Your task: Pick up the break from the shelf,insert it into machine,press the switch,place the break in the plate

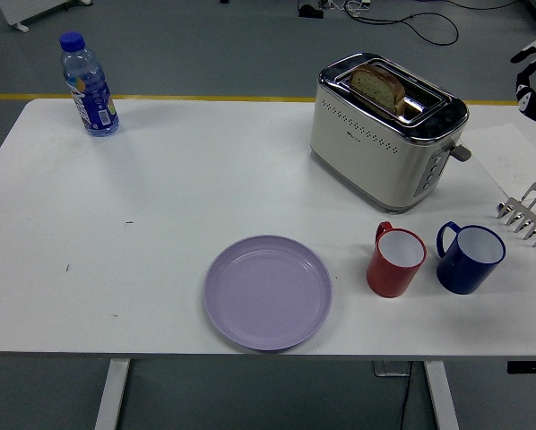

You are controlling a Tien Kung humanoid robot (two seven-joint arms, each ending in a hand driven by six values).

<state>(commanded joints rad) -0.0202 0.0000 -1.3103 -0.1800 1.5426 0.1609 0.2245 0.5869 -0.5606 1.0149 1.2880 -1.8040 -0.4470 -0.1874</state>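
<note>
You have one view only: a head camera set high on the robot's side, looking forward and down over the white rectangular counter (pixel 160 206). Its near edge runs along the bottom; grey floor shows beyond the far edge.

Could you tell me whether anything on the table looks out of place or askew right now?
Nothing stands out. The bread sits in the toaster slot, the purple plate lies bare, and both mugs and the water bottle stand upright with no spills.
</note>
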